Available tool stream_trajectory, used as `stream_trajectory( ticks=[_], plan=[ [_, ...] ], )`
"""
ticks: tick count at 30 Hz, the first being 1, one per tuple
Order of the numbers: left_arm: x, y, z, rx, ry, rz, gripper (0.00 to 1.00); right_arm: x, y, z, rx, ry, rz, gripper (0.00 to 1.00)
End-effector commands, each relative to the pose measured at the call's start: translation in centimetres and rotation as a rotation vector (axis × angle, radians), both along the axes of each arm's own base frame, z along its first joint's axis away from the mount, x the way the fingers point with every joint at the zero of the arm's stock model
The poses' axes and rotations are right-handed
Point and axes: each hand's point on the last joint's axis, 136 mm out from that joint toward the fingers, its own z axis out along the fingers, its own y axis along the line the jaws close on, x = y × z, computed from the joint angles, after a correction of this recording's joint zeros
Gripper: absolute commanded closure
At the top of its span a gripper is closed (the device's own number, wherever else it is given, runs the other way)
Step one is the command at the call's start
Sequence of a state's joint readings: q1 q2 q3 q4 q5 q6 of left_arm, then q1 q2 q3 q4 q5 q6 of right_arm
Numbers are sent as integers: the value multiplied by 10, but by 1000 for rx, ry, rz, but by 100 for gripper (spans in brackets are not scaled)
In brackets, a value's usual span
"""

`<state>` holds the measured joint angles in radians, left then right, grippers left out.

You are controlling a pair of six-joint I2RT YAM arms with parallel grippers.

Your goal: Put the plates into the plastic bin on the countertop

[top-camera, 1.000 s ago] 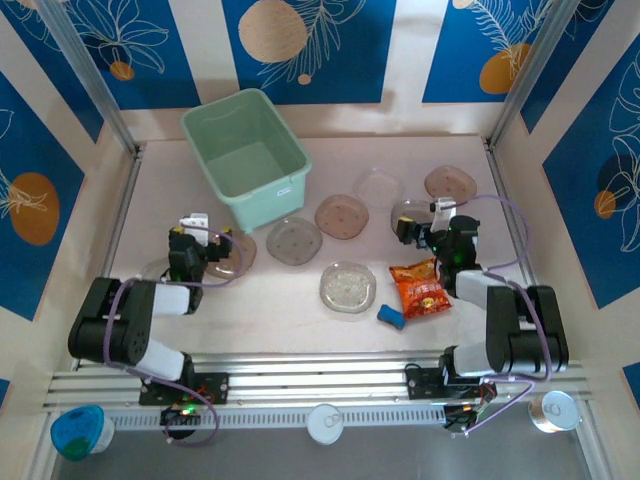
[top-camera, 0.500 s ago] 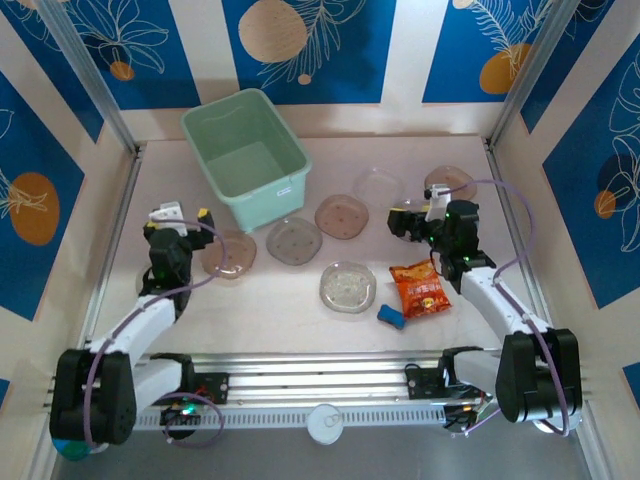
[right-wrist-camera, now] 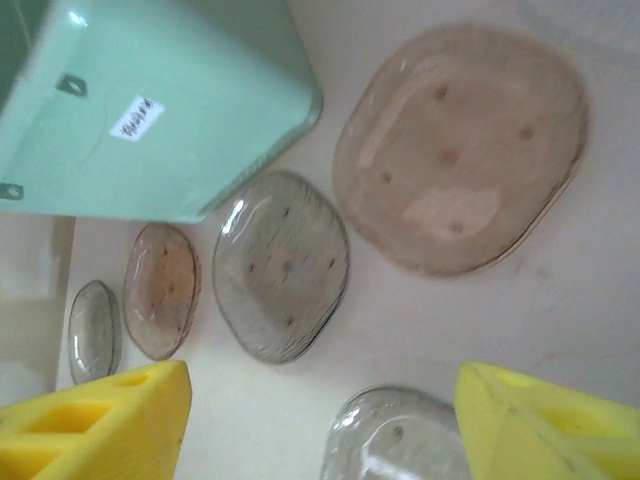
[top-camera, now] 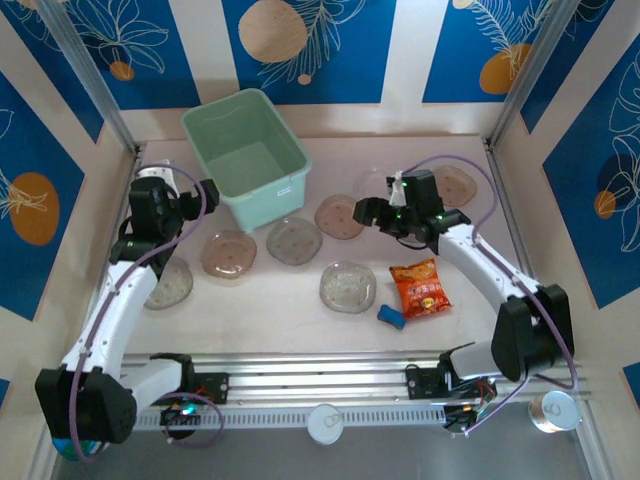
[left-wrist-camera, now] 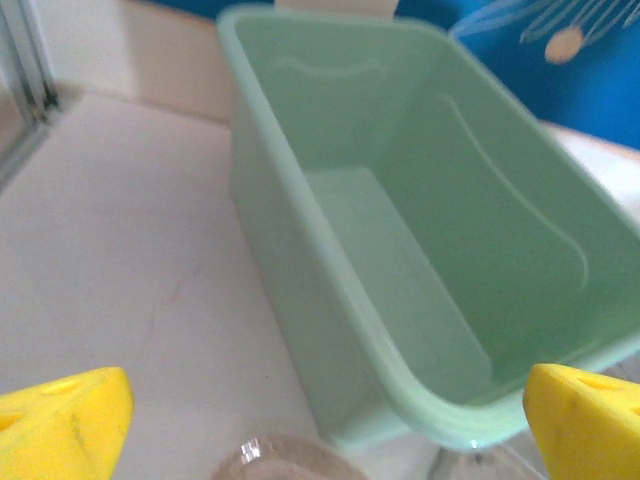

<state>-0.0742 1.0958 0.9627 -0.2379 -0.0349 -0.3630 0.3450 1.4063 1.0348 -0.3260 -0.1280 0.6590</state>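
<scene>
The mint-green plastic bin (top-camera: pixel 245 155) stands at the back left of the countertop (top-camera: pixel 270 310). Several translucent plates lie on the counter: a brown one (top-camera: pixel 342 216), a smoky one (top-camera: pixel 294 240), a brown one (top-camera: pixel 228 253), a pale one (top-camera: pixel 168 283), a clear one (top-camera: pixel 348 287). Further plates (top-camera: pixel 452 183) lie at the back right. My left gripper (top-camera: pixel 180 187) is open beside the bin's left front corner, facing the bin (left-wrist-camera: pixel 430 230). My right gripper (top-camera: pixel 375 205) hovers open over the middle plates; the brown plate (right-wrist-camera: pixel 465 145), the smoky plate (right-wrist-camera: pixel 285 265) and the clear plate (right-wrist-camera: pixel 400 440) lie below it.
An orange-red snack packet (top-camera: pixel 420 288) and a small blue object (top-camera: pixel 391 317) lie right of the clear plate. Round containers (top-camera: pixel 325 422) stand along the front rail. Cream walls with blue panels enclose the counter on three sides.
Both arms have reached out from near their bases. The left gripper went back toward the bin. The right gripper swung left over the middle plates, and its jaws have narrowed somewhat.
</scene>
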Motion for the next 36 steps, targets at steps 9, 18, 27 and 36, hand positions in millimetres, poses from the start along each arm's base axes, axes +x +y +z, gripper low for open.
stream_trajectory(
  ticks=[9,18,27,36],
  plan=[
    [-9,-10,-9,-95,168,-26,0,-2,72,-56,72,426,-114,45],
    [-3,-12,-4,-81,176,-42,0,-4,105,-90,59,534,-174,54],
    [1,-15,-12,-86,201,-59,0,-10,106,-112,-21,592,-234,59],
    [1,-15,-17,-71,220,-67,0,-11,107,-127,-69,619,-263,61]
  ],
)
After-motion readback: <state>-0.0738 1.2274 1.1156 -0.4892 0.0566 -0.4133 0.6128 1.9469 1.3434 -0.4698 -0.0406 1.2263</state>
